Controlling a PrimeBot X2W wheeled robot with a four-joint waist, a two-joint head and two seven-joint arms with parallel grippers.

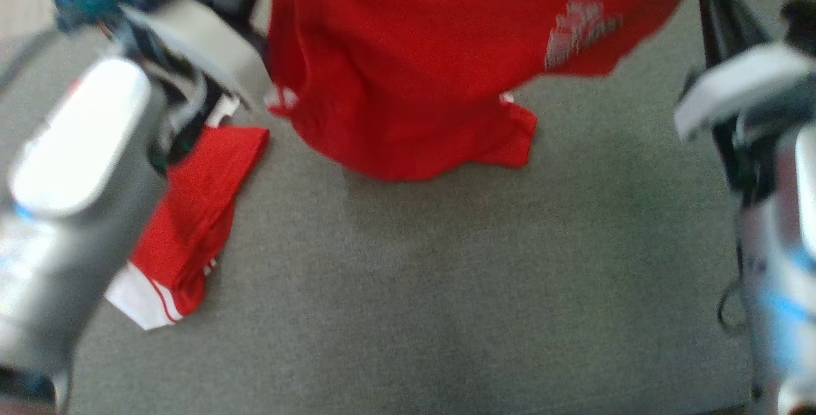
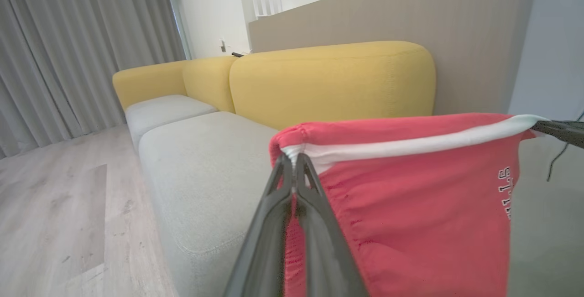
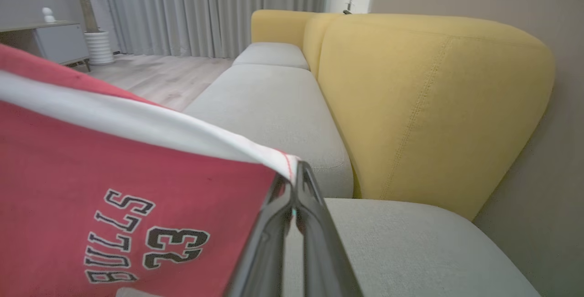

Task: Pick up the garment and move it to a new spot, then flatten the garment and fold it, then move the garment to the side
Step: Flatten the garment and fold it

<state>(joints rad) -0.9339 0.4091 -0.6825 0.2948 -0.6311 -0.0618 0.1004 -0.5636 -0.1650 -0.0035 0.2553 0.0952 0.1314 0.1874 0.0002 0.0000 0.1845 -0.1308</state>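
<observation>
Head view: holding red garment (image 1: 408,64) spread above grey sofa seat (image 1: 446,287), with lower edge apparently grazing it.
Left wrist view: clamping white band (image 2: 410,144) corner in left end effector (image 2: 294,164).
Right wrist view: clamping opposite corner in right end effector (image 3: 294,176).
Seemingly relocating; next calling for lowering flat.

Blurred print (image 1: 580,32) on the garment (image 1: 414,64), top edge partly cut off

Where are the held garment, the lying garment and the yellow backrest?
held garment (image 1: 395,64), head view, hanging red middle.
lying garment (image 1: 191,224), head view, red middle.
yellow backrest (image 3: 419,105), right wrist view, front face.
</observation>
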